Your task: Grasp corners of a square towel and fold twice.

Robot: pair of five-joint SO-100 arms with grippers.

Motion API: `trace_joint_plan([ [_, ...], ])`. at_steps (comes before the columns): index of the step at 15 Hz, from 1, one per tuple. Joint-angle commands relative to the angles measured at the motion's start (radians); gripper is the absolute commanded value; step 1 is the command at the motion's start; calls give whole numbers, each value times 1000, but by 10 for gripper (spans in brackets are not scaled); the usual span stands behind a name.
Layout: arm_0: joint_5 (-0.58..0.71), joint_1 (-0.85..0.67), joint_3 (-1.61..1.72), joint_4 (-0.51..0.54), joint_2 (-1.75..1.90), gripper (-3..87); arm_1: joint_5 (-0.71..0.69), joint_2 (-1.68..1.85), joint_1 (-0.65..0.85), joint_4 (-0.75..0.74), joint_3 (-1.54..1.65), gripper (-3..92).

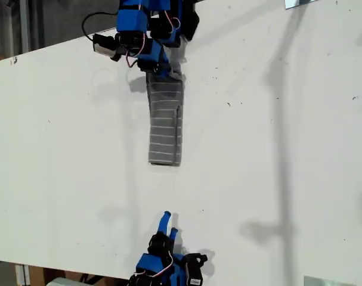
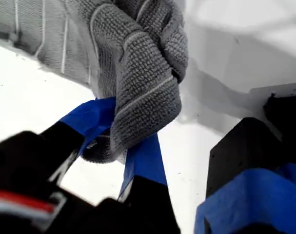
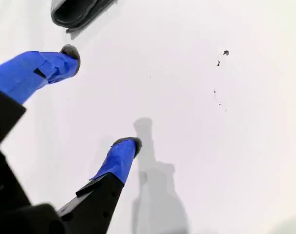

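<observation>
My first gripper [image 1: 160, 67] clamps a bunched end of the towel [image 1: 165, 122], which lies as a narrow folded strip on the white table [image 1: 276, 179] (nothing beside it). My second gripper [image 1: 169, 223] hangs spread and empty, well apart from the towel's free end.

Place: a robot lab or workshop bench.
Signs: a bare white table [image 1: 276, 179], blue arms clamped at its edges, a loose black cable [image 1: 94, 21].
</observation>
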Motion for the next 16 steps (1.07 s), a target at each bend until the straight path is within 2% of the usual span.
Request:
trace_joint_plan([
  [1, -14, 14, 9, 12, 34, 325, 60, 3, -11, 104, -167, -1],
  [3, -15, 14, 29, 18, 81, 326, 92, 25, 17, 230, -272, -1],
  [4, -17, 17, 32, 23, 94, 326, 123, 150, 31, 256, -253, -1],
  [8, -26, 37, 34, 26, 101, 327, 353, 258, -72, 275, -267, -1],
  [10, -28, 40, 35, 26, 103, 328, 393, 291, -94, 296, -308, -1],
  [13, -25, 38, 35, 23, 104, 328, 261, 172, -21, 318, -460, -1],
  [15, -35, 44, 35, 23, 104, 328, 8, 117, 92, 241, -561, -1],
  [16, -40, 46, 38, 21, 104, 328, -64, 66, 117, 230, -624, -1],
])
